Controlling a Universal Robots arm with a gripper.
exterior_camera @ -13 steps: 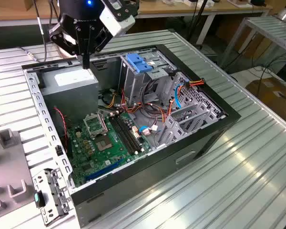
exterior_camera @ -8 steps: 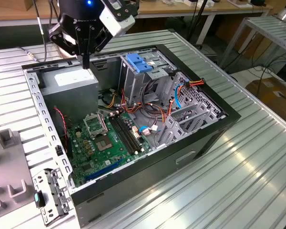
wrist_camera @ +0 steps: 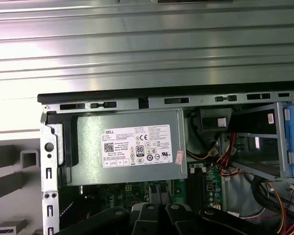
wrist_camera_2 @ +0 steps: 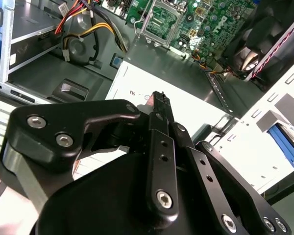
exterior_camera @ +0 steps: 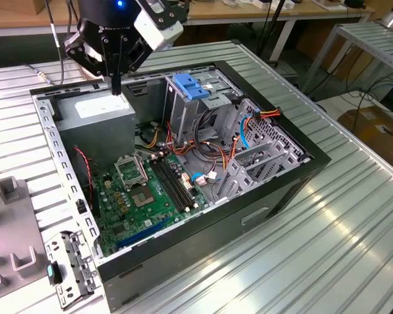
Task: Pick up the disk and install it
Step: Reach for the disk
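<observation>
My black gripper hangs over the back corner of the open computer case, just above the grey power supply box with its white sticker. Its fingers are pressed together with nothing between them. The disk is outside the case. The metal drive cage, topped by a bare blue latch plate, stands inside the case to the exterior view's right of the gripper. In the second wrist view the blue-edged disk lies in a pale holder outside the case wall.
The green motherboard fills the case floor, with orange, red and blue cables near the cage. Grey fixtures and a loose metal bracket sit on the ribbed metal table at the exterior view's left.
</observation>
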